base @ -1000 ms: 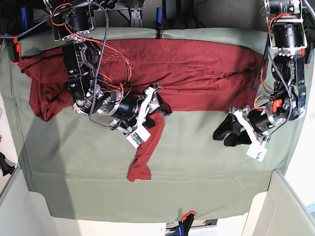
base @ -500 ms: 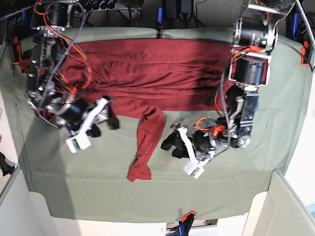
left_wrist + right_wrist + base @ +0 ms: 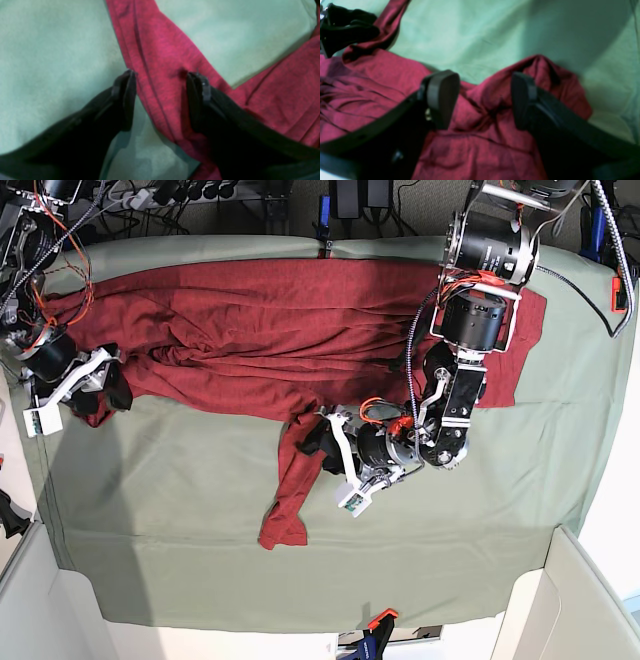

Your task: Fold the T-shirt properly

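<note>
Down at the near edge of the base view, an orange clamp [image 3: 380,620] pins the green cover [image 3: 180,530] to the table. Just beyond it, one sleeve [image 3: 295,480] of the shirt [image 3: 290,330] trails down toward us, its cuff bunched at the end.

And here is the left gripper [image 3: 322,442], right at the top of that sleeve! Its jaws are spread, straddling the strip of red cloth. On the left wrist view the gripper [image 3: 160,77] has one finger [image 3: 126,100] over bare green cover and the other finger [image 3: 197,100] over the sleeve [image 3: 160,62] itself, with the cloth running between them (nothing pinched; the fabric lies flat and loose in the gap).

Further back, the body of the shirt stretches wide across the far half of the table, creased in long folds, its far edge near the cover's back hem.

Over to the view's left, the right gripper [image 3: 108,378] sits at the shirt's rumpled end. On the right wrist view the gripper [image 3: 485,97] has its jaws wide apart above a heaped-up hump of shirt [image 3: 495,112]; whether the pads touch the cloth I cannot tell, but they close on nothing. The left gripper [image 3: 347,30] shows dark in that view's top corner, by the sleeve.
</note>
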`<move>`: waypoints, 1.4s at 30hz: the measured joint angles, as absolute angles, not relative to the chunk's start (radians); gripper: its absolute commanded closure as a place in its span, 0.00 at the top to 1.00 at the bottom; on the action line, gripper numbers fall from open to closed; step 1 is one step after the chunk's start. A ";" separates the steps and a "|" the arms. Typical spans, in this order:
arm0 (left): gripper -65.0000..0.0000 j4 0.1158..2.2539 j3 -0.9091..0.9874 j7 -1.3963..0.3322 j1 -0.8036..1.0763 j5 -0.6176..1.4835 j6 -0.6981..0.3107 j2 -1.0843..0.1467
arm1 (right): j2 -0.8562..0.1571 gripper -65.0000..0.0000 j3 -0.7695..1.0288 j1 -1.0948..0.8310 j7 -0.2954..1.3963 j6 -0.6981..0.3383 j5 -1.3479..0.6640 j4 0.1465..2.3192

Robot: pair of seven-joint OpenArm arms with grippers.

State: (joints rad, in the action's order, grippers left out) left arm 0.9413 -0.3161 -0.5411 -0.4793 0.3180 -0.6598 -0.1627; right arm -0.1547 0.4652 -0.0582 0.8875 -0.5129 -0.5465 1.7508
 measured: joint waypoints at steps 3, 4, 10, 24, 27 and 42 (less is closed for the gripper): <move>0.23 0.941 -0.321 -0.533 -0.476 0.265 -0.682 -0.152 | -0.153 0.56 0.465 -0.057 0.887 -0.513 -0.548 1.764; 0.16 0.941 -0.329 -0.524 -0.473 0.262 -0.683 -0.151 | -0.154 0.56 0.465 -0.056 0.887 -0.513 -0.550 1.768; 0.00 0.943 -0.359 -0.511 -0.461 0.251 -0.685 -0.151 | -0.155 0.56 0.465 -0.056 0.887 -0.513 -0.550 1.769; 0.00 1.355 -0.363 -0.815 -0.402 0.487 -0.693 -0.403 | -0.155 0.56 0.465 -0.056 0.887 -0.513 -0.552 1.769; 0.00 1.416 -0.367 -0.825 -0.338 0.487 -0.694 -0.456 | -0.155 0.56 0.465 -0.058 0.888 -0.513 -0.550 1.769; 0.61 1.525 -0.366 -0.780 -0.281 0.456 -0.598 -0.482 | -0.155 0.56 0.465 -0.056 0.887 -0.513 -0.553 1.769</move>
